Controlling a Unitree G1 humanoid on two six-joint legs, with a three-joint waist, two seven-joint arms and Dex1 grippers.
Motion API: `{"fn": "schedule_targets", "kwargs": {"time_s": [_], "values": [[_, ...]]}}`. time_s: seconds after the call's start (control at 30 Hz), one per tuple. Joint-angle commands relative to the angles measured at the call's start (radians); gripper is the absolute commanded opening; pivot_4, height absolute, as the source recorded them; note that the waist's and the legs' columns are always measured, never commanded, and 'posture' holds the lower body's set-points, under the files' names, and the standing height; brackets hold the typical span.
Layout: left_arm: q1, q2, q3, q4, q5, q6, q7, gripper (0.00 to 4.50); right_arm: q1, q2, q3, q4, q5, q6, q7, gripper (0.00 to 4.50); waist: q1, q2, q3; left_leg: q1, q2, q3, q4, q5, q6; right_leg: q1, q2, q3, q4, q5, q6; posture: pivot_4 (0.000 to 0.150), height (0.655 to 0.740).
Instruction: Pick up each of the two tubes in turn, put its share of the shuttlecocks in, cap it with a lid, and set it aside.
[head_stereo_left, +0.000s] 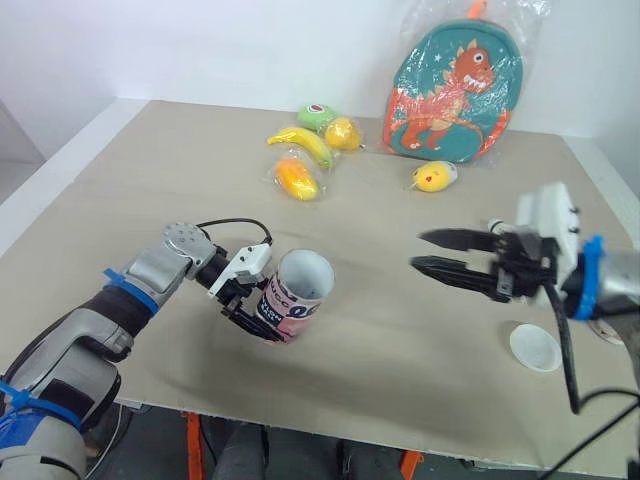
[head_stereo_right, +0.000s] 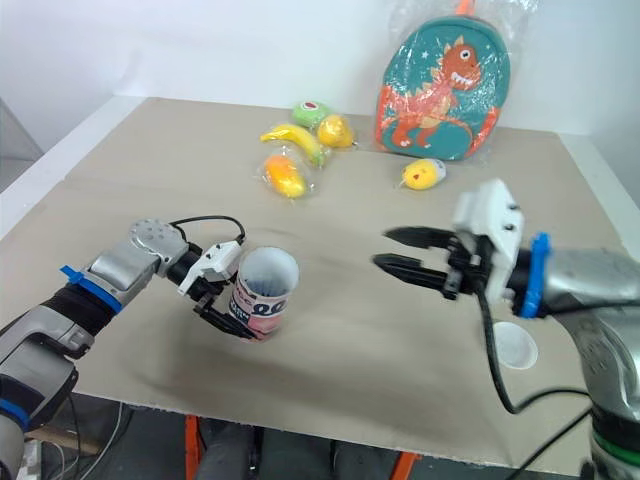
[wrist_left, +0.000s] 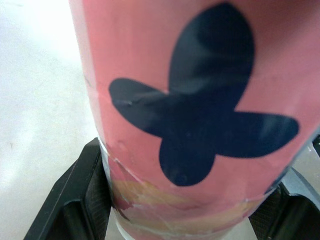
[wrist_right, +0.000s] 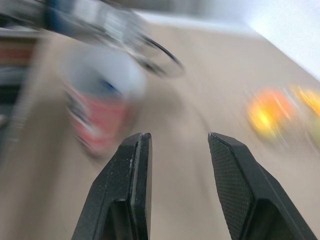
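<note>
Near the front edge of the beige tabletop (head_stereo_left: 150, 200), my left gripper (head_stereo_left: 258, 308) clamps a cardboard shuttlecock tube (head_stereo_left: 300, 290) low on its body. One black textured finger (wrist_left: 75, 200) presses each side. The tube is a plain cylinder, tilted, with its open mouth turned up and toward the right arm and its inside wall pale. Its glossy pink wrapper carries a dark navy, four-lobed mark shaped like a butterfly. Beneath that mark a yellow-orange band runs under wrinkled clear film. There is dark lettering on the side, but I cannot read it. I also cannot tell whether the tube's base touches the tabletop.

To the right, a round white plastic lid (head_stereo_left: 534, 347) lies flat near the front edge. My right gripper (head_stereo_left: 418, 250) hangs above the tabletop with its fingers spread and nothing between them, pointing at the tube from well apart.

Farther back lies a loose cluster of toy fruit, some of it in clear bags: an orange-yellow piece (head_stereo_left: 296, 179), a banana (head_stereo_left: 303, 143), a yellow fruit (head_stereo_left: 343, 132) and a green one (head_stereo_left: 317, 115). A small yellow toy (head_stereo_left: 434, 177) sits bagged to their right. Against the white wall leans a teal backpack (head_stereo_left: 455, 95) with an orange cartoon dinosaur on it, wrapped in crinkled clear plastic.
</note>
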Motion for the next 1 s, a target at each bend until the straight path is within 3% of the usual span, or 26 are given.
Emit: {"fn": "schedule_targets", "kwargs": {"time_s": [0.03,0.17,0.3,0.57,1.0], "values": [[-0.004,0.011,-0.005,-0.005,0.011,-0.028,0.001,2.96,0.07,0.057,-0.207,-0.074,0.073,0.012,-0.099,2.0,-0.004,0.001,0.0,0.0,0.0,0.0,0.0,0.0,0.0,0.0,0.0,0.0,0.0,0.0,0.0,0.15,0.74],[-0.012,-0.008,-0.004,0.022,0.023,-0.048,0.001,2.96,0.299,0.084,-0.311,-0.072,0.061,0.012,-0.063,2.0,-0.006,0.001,-0.001,0.002,0.0,0.0,0.001,0.0,0.0,0.002,0.0,0.0,0.0,0.0,0.002,0.15,0.74],[-0.029,-0.018,-0.004,0.045,0.031,-0.063,0.001,2.96,0.366,0.06,-0.3,0.054,0.009,-0.036,-0.065,2.0,-0.006,0.001,-0.001,0.002,0.0,0.001,0.003,0.0,0.0,0.003,-0.001,0.002,0.0,-0.001,0.007,0.15,0.74],[-0.038,0.003,-0.003,0.04,0.024,-0.059,0.001,2.96,0.301,0.033,-0.18,0.307,-0.097,-0.15,-0.068,2.0,-0.012,0.001,-0.001,0.002,0.0,0.005,0.006,0.002,0.004,0.002,-0.002,0.004,-0.001,0.001,0.004,0.15,0.74],[-0.093,0.107,-0.084,0.047,-0.014,-0.07,0.001,2.96,0.136,0.002,-0.005,0.491,-0.184,-0.219,-0.078,2.0,-0.018,0.001,-0.001,0.002,0.0,0.005,0.001,0.002,0.004,0.0,-0.001,0.004,-0.001,0.0,0.009,0.15,0.74]]}}
